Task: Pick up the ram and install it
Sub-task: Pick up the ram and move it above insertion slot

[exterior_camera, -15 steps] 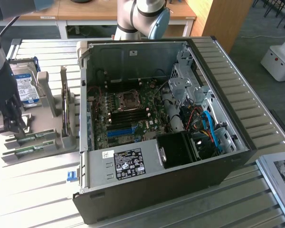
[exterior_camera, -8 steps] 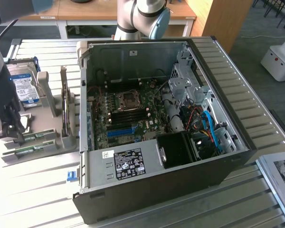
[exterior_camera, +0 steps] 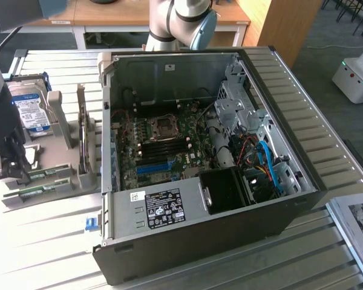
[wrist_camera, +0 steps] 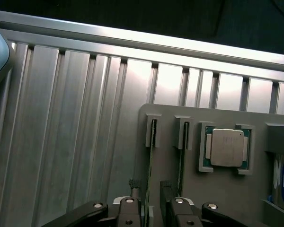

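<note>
Two rams stand on edge in a grey holder (exterior_camera: 72,181). In the wrist view they appear as thin green edges, one ram (wrist_camera: 153,135) and a second ram (wrist_camera: 183,137) beside it. My gripper (wrist_camera: 150,185) is open, with its fingers (wrist_camera: 135,185) on either side of the first ram and a gap on both sides. In the exterior view my gripper (exterior_camera: 13,166) hangs low over the end of the holder at that view's left, next to the rams (exterior_camera: 47,175). The open computer case (exterior_camera: 199,157) holds the motherboard with its dark memory slots (exterior_camera: 163,145).
A processor chip (wrist_camera: 226,147) lies in a pocket of the holder beside the rams. A blue-labelled hard drive (exterior_camera: 31,112) stands at the far end of the holder. The ribbed metal table (exterior_camera: 48,254) runs around the case. A blue slot (exterior_camera: 154,168) sits below the memory slots.
</note>
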Controlling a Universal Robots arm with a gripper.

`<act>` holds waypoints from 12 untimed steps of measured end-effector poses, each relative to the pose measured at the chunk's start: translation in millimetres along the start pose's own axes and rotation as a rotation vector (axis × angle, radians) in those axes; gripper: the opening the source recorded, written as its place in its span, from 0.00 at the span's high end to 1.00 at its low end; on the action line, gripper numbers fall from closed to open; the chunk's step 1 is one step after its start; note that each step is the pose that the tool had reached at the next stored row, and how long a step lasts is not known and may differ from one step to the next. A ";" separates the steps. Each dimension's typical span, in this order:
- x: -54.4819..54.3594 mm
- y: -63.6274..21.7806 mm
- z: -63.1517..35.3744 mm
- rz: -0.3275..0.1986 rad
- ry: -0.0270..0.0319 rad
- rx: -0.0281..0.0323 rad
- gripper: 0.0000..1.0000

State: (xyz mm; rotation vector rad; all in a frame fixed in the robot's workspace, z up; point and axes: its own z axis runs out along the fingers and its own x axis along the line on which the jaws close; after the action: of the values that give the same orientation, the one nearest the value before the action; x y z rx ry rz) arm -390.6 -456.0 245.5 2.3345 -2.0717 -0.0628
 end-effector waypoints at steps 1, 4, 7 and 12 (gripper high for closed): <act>0.2 -0.4 0.0 0.000 0.0000 0.0001 0.70; 1.3 -5.2 -0.2 0.000 0.0000 -0.0004 0.70; 2.4 -10.3 -0.5 0.000 -0.0001 -0.0013 0.70; 4.0 -18.3 -0.8 0.000 -0.0002 -0.0023 0.70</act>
State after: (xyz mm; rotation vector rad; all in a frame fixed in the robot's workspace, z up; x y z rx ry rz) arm -371.9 -457.8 245.5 2.3333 -2.0706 -0.0654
